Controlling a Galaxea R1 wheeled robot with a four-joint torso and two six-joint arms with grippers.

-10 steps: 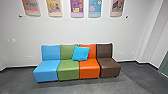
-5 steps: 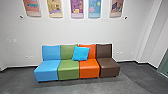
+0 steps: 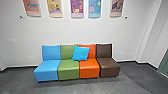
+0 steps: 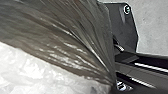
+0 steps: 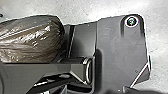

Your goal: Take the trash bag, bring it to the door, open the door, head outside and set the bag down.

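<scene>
Dark, glossy and full of stretched folds, the trash bag [image 4: 67, 32] spreads across much of the left wrist view. Its folds draw together at my left gripper [image 4: 114, 83], which is shut on the gathered plastic. Whitish, crinkled plastic lies against the dark part of the bag there. A rounded, brownish side of the trash bag [image 5: 32, 40] shows in the right wrist view, beside the robot's own dark plate. How my right gripper stands cannot be told.
A row of joined seats in blue [image 3: 47, 71], green [image 3: 68, 70], orange [image 3: 89, 68] and brown [image 3: 109, 67] stands against the white wall [image 3: 75, 31], with a bright blue cushion [image 3: 80, 53] on it. Grey floor [image 3: 82, 87] lies in front. Posters [image 3: 76, 7] hang above.
The head camera's picture shifted very slightly during the first half second and has hardly changed since. The seats and the cushion keep their places.
</scene>
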